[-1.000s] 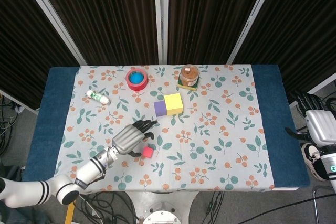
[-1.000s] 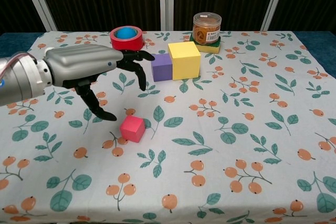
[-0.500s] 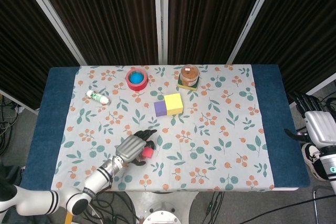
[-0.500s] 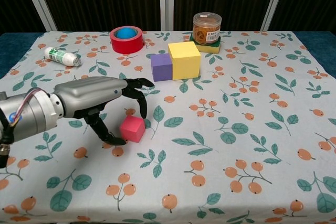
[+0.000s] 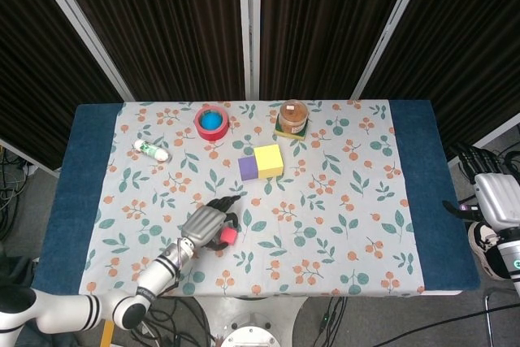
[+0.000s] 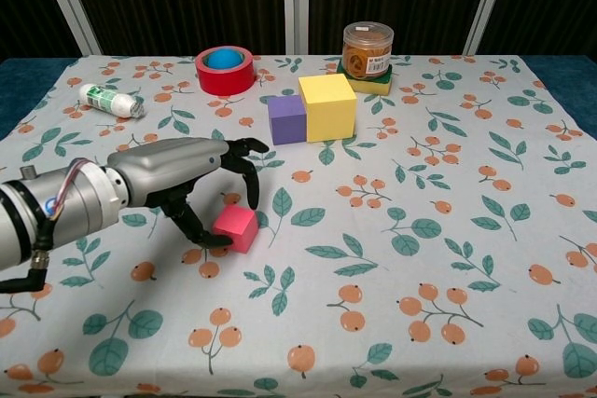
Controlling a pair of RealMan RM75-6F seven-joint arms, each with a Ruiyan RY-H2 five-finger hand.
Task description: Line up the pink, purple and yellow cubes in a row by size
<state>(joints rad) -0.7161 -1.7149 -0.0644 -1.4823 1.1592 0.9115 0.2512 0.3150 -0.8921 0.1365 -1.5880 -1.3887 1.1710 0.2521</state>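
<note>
One pink cube [image 6: 235, 227], one purple cube [image 6: 287, 118], one yellow cube [image 6: 327, 106]

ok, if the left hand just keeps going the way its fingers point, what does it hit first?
The pink cube. The left hand already brackets it, fingers curled over its top and near side. Whether they are touching yet is unclear. Further along lie the purple cube and yellow cube.

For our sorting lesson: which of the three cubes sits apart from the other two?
The pink cube, the smallest, at the left hand; the purple cube and yellow cube sit side by side.
</note>
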